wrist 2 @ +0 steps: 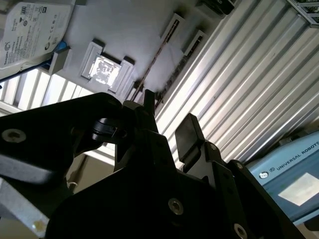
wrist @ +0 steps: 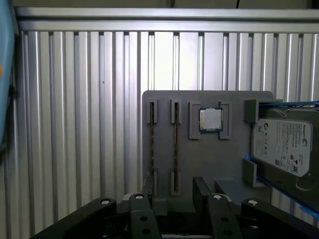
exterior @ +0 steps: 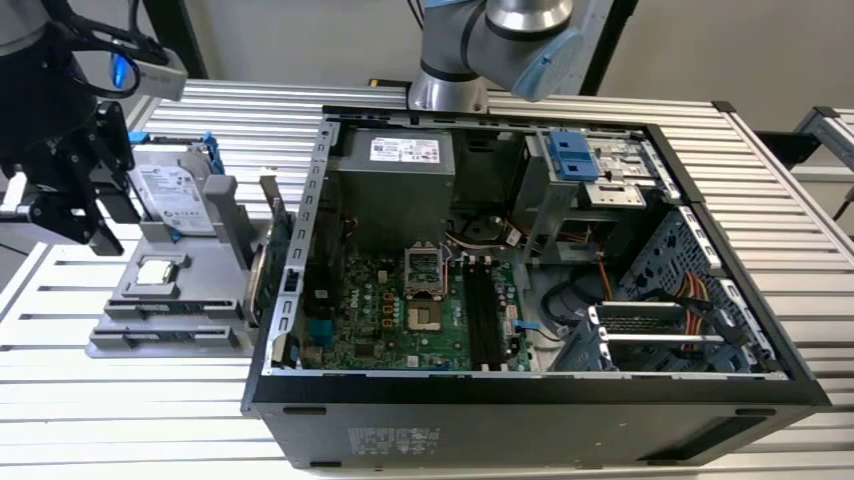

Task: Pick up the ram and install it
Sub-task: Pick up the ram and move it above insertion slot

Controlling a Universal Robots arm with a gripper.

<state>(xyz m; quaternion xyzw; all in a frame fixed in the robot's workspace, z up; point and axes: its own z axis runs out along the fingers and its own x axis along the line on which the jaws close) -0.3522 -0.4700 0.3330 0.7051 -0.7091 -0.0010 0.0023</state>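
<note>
Two thin ram sticks stand edge-up in the slots of a grey holder (wrist: 209, 159); the one nearer the processor is the ram (wrist: 175, 149), also seen as a dark strip (wrist 2: 158, 57). My gripper (wrist: 174, 186) hovers above the holder's near end, open, with the fingers (wrist: 200, 185) apart and nothing between them. In the second wrist view the gripper (wrist 2: 167, 119) is apart from the sticks. In the exterior view the gripper (exterior: 80, 225) hangs over the holder (exterior: 167, 335) at that view's left. The motherboard's black slots (exterior: 481, 320) lie inside the open computer case (exterior: 534, 390).
On the holder also sit a processor (wrist: 210, 119) and a silver hard drive (wrist: 284, 147) with a blue handle. A green expansion card (exterior: 280, 265) stands between the holder and the case wall. The table is ribbed aluminium (wrist: 75, 124). The arm's base (exterior: 447, 90) rises behind the case.
</note>
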